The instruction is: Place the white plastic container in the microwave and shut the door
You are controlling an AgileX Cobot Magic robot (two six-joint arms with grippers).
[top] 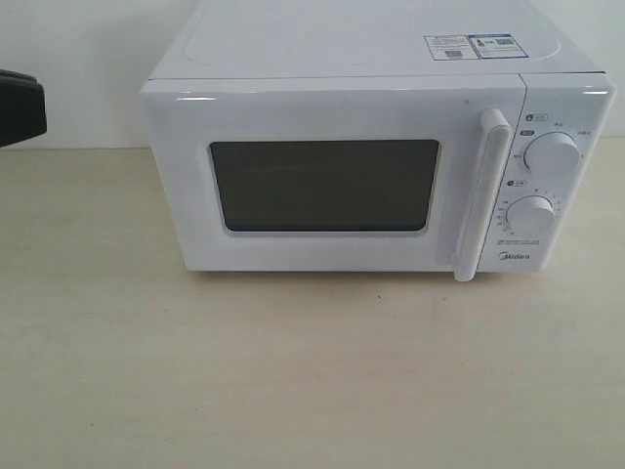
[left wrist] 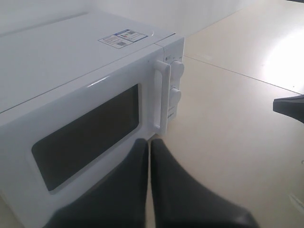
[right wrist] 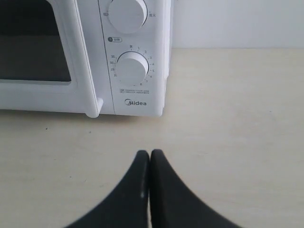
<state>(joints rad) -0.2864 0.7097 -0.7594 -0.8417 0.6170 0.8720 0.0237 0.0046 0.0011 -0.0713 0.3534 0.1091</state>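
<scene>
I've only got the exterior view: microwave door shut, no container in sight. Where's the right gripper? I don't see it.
Observer: The right gripper hangs above the table, facing the knob panel of the microwave, jaws shut.
Operator: And the left one?
Observer: The left gripper, jaws shut, points toward the door by its handle.
Operator: Any container in the wrist views?
Observer: No, neither wrist view shows the white plastic container.
</scene>
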